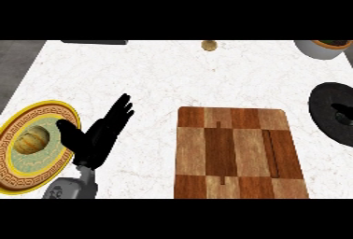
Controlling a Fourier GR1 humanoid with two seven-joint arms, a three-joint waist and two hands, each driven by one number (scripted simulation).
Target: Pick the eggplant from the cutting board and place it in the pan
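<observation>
The wooden cutting board lies right of centre with nothing lying on it. At the right edge sits the black pan, cut off by the frame. A darker shape lies inside it, and I cannot tell whether it is the eggplant. My left hand stands open with fingers up, between the plate and the board, touching nothing. My right hand does not show.
A gold-rimmed plate at the left holds a round yellowish food. A small round object sits at the far edge. A white bowl stands at the far right corner. The counter's left edge runs past the plate.
</observation>
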